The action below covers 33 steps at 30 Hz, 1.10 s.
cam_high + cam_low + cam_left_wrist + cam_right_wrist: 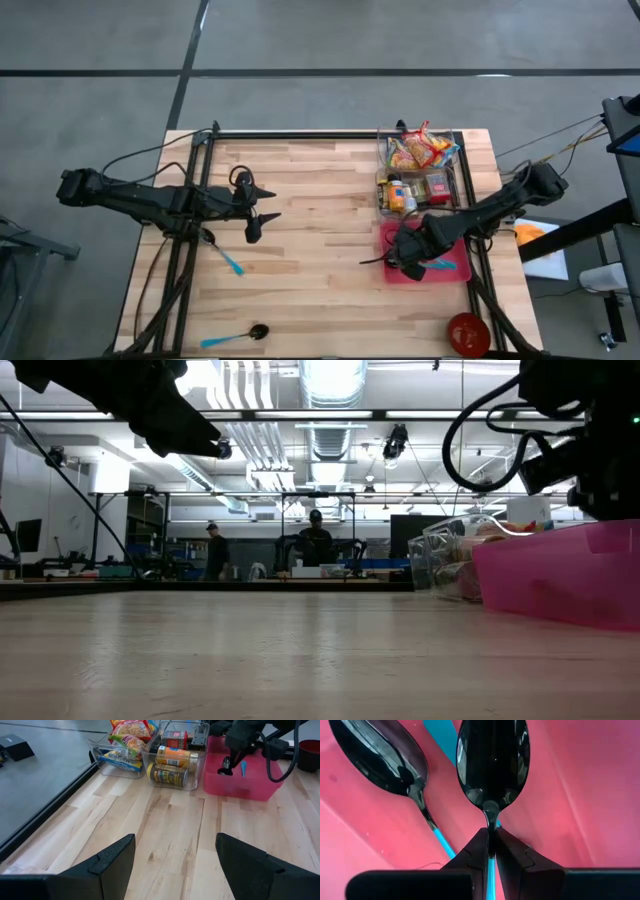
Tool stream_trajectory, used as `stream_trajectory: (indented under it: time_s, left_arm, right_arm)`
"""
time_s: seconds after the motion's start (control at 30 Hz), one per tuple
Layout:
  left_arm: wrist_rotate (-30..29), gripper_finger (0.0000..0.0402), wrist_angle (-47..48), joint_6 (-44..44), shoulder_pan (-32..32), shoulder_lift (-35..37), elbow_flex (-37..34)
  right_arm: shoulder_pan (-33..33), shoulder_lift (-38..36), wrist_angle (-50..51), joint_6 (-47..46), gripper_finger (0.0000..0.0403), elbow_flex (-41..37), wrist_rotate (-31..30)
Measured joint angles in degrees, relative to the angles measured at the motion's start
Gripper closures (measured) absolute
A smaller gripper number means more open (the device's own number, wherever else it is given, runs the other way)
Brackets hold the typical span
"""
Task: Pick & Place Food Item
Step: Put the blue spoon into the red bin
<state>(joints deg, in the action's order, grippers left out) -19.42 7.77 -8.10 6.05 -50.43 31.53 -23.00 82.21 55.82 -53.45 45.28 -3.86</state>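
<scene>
My right gripper [408, 262] points down into a pink tray [458, 238] at the table's right and is shut on a black spoon [492, 760] with a blue handle. A second spoon of the same kind [380, 755] lies on the tray floor beside it. Food packets and cans fill two clear bins [420, 165] just behind the tray. My left gripper [262, 208] hovers open over the table's left half, holding nothing; its fingers [115, 865] frame bare wood. My right gripper pinches the spoon's thin neck [490, 822] between its two fingertips, just behind the bowl. The fingers come from above and run along the spoon, with the blue handle [491, 866] passing back between them. The bowl hangs below the fingers inside the tray; whether it touches the floor cannot be told.
Two more blue-handled spoons lie on the wood, one by the left arm [228, 260] and one at the near edge [235, 337]. A red bowl [467, 333] sits at the near right corner. People stand in the room beyond the table [315, 545].
</scene>
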Motion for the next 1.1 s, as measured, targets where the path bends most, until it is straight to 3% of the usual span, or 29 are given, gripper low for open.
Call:
stream_trajectory:
  time_s: [1.1]
  left_arm:
    - [0.0, 0.0121, 0.0, 0.2, 0.0, 0.0, 0.0]
  right_arm:
    - [0.0, 0.0, -3.8, -3.5, 0.0378, -1.3, -1.3]
